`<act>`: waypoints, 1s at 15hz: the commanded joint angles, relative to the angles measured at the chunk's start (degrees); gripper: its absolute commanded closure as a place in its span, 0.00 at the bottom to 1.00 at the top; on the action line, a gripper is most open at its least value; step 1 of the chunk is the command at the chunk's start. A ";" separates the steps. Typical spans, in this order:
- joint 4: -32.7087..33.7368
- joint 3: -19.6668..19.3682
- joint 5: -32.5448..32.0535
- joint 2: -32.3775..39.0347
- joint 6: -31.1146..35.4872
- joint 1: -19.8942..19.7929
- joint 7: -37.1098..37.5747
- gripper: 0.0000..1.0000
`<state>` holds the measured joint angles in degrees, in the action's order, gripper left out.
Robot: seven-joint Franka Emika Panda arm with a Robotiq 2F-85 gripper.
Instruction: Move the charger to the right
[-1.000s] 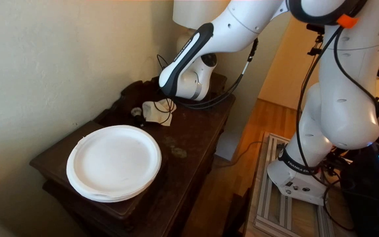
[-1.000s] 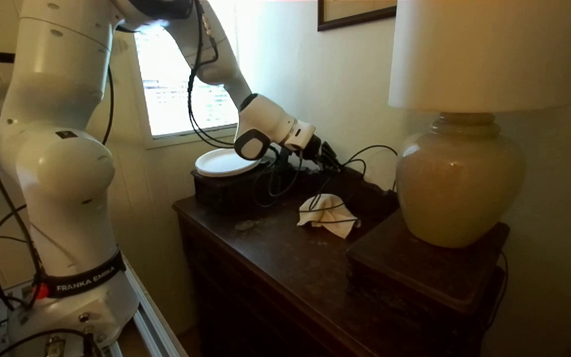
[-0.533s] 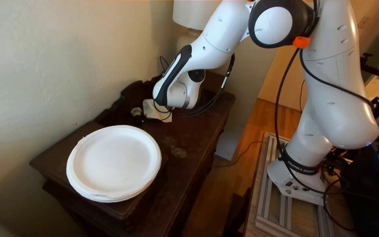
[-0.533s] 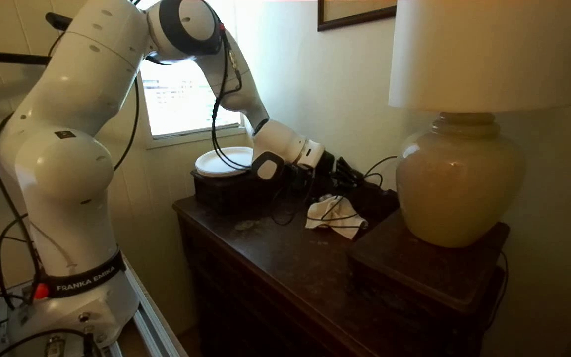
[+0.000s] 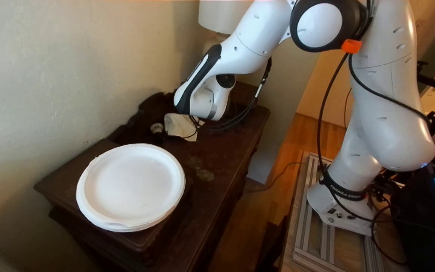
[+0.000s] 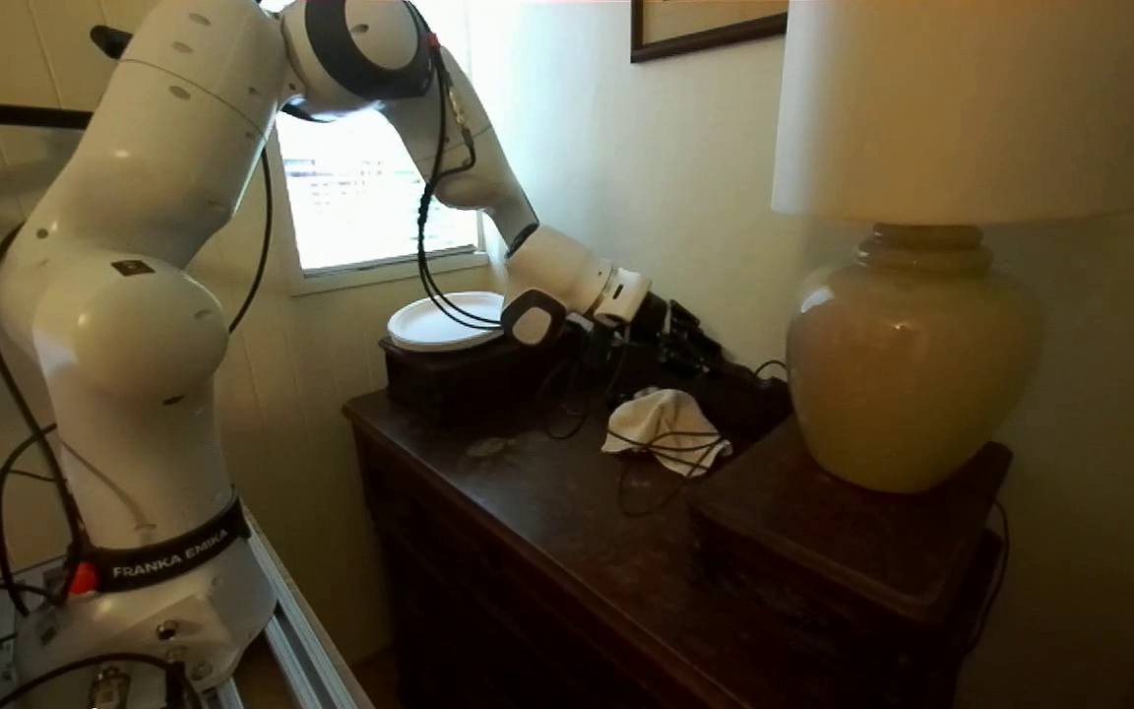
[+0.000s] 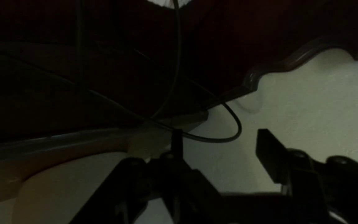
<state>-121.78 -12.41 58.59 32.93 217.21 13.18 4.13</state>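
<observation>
The charger shows as a thin black cable (image 6: 638,514), looped over a crumpled off-white cloth (image 6: 663,425) on the dark dresser; no plug can be made out. At the back of the dresser, above and behind the cloth, my gripper (image 6: 697,345) points toward the wall. In the wrist view the gripper (image 7: 218,132) is open, its dark fingers well apart. A loop of the cable (image 7: 211,140) crosses the view between the fingertips, passing behind one of them, and is not pinched. The off-white cloth (image 5: 179,125) is partly covered by my arm, which also hides the gripper in that exterior view.
White plates (image 5: 130,185) rest on a raised end of the dresser (image 5: 217,196). A large lamp (image 6: 912,354) stands on its opposite raised end. The scalloped backboard (image 7: 286,63) and the wall (image 7: 315,102) are close to my fingers. A small brush-like thing (image 5: 157,128) lies beside the cloth.
My arm came down toward the dresser's back, then rose a little. The gripper has opened. The black cable has dropped, with a new loop lying in front of the cloth.
</observation>
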 commanded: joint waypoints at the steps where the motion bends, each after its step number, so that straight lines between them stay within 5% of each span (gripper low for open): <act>1: -7.60 -2.13 9.22 -9.68 -8.76 3.86 -14.25 0.07; 3: -10.27 -4.43 14.51 -12.81 -12.71 6.15 -22.96 0.00; 9: -17.64 -9.49 27.30 -19.54 -22.28 11.25 -48.75 0.00; 15: -26.44 -9.22 29.06 -22.31 -26.16 13.12 -60.71 0.00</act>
<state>-142.99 -21.21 86.85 14.05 192.67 24.75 -51.60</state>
